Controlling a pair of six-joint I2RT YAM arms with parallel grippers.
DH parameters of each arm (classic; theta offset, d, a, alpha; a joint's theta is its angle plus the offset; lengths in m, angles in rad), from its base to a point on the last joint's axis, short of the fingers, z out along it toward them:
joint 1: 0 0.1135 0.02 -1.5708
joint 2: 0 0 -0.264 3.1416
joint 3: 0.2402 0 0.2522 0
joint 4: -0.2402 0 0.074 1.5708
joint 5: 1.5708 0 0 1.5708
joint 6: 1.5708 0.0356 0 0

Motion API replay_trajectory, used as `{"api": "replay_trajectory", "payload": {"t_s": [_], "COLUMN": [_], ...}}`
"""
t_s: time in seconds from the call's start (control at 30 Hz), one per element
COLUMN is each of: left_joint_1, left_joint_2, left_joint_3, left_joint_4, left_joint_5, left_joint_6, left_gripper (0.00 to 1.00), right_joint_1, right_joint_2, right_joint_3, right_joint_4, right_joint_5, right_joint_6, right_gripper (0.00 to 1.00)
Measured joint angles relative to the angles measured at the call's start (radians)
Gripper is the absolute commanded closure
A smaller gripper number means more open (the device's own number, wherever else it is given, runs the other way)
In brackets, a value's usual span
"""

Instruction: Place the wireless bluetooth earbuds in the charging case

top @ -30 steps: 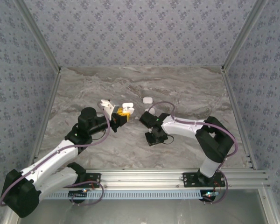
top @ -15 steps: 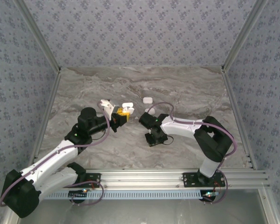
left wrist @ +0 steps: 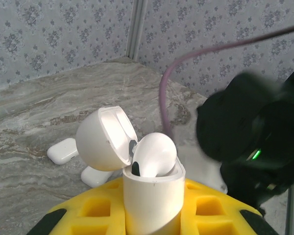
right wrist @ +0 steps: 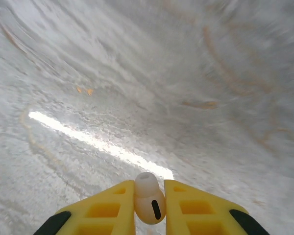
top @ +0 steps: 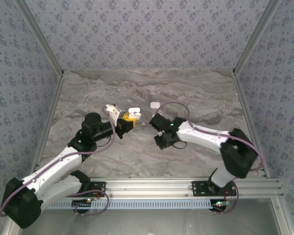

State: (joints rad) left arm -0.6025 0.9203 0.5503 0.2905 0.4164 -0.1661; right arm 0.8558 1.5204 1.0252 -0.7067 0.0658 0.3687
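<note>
Wireless bluetooth earbud [right wrist: 149, 201], 1 tiny glossy white plastic piece, sits pinched at its bulb between the right gripper's [right wrist: 150, 190] yellow jaws above the grey marble table [right wrist: 88, 73], seemingly light, rigid and slippery, while the left gripper's [left wrist: 154, 215] jaws clamp the open-lidded white charging case [left wrist: 148, 198].

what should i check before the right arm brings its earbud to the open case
1. earbud gripped in right pincer: ok
2. charging case gripped in left pincer: ok
3. lid open: ok
4. free slot in the case: cannot tell, a seated earbud covers the opening
5. right pincer above the case: not ok, it is off to the side in the top view
</note>
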Motion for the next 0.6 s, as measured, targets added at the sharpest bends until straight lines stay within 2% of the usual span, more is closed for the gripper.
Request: {"api": "replay_trajectory", "payload": {"t_s": [0.3, 0.47, 0.6], "left_joint_1": [-0.001, -0.019, -0.043], "left_joint_2": [0.053, 0.083, 0.116], "left_joint_3": [0.001, 0.018, 0.048], "left_joint_4": [0.039, 0.053, 0.071], "left_joint_5": [0.101, 0.160, 0.195], "left_joint_6": [-0.019, -0.026, -0.030], "left_gripper": [1.00, 1.00, 1.00], "right_joint_1": [-0.038, -0.038, -0.024], "right_joint_2": [-0.293, -0.371, -0.369], "right_joint_3": [0.151, 0.235, 0.266], "right_joint_4": [-0.035, 0.004, 0.039], "right_joint_5": [0.117, 0.134, 0.134], "right_joint_6": [-0.328, -0.505, -0.610], "right_gripper": [0.80, 0.80, 0.80]}}
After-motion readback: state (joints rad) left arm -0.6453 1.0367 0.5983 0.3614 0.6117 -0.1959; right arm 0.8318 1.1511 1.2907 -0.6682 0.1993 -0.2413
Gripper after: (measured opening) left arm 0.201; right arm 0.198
